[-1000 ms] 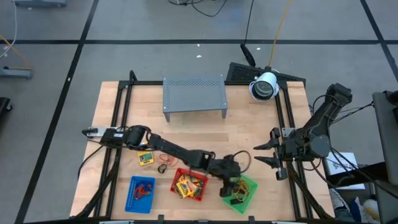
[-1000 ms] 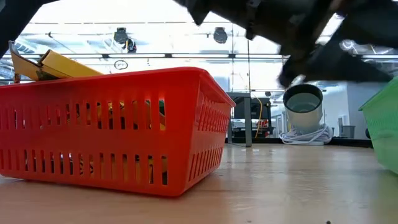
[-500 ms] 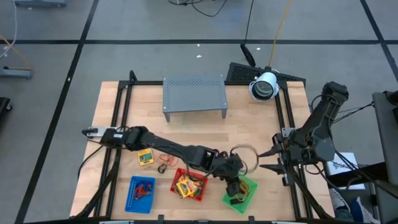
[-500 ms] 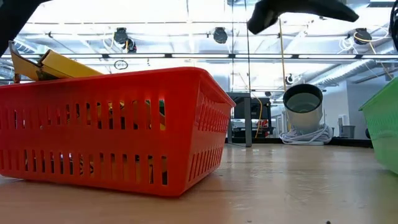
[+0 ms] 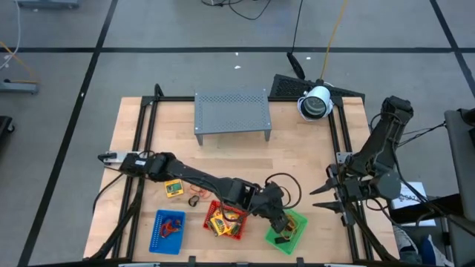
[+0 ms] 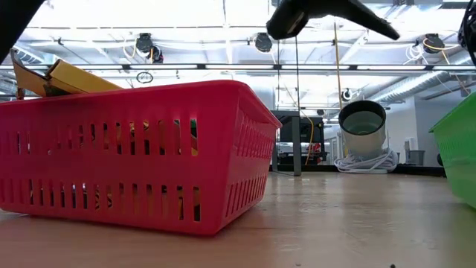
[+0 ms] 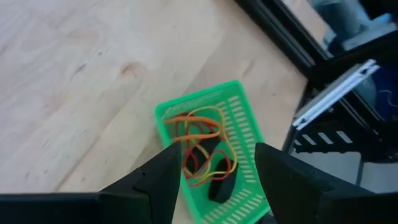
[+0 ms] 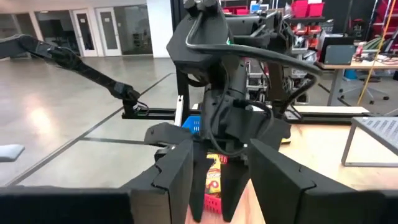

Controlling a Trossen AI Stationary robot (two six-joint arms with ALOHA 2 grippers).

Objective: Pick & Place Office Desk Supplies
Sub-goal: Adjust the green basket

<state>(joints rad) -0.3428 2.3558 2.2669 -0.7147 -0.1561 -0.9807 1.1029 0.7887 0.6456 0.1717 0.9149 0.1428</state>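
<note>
1. Hovering over green tray [image 5: 295, 225], near front edge of tabletop [image 5: 223, 159], right of centre: left gripper [image 5: 280, 222], jaws apart, nothing held.
2. Green tray contents, per left wrist view: rubber-band loops [image 7: 200, 142], orange/red/yellow, tangled; dark clips [image 7: 219, 184] beside them.
3. Right gripper [image 5: 320, 200]: at right edge of tabletop, fingers spread, empty, waiting.
4. Red tray [image 5: 221, 222]: front edge, centre, just left of green tray; yellow packets [image 5: 220, 220] inside.
5. Blue tray [image 5: 167, 231]: front-left corner area; red item in it, kind unclear.
6. Loose packet [image 5: 174, 189] and band loop [image 5: 195, 200]: on wood behind blue/red trays.
7. Grey perforated rack [image 5: 231, 113]: back edge, centre.
</note>
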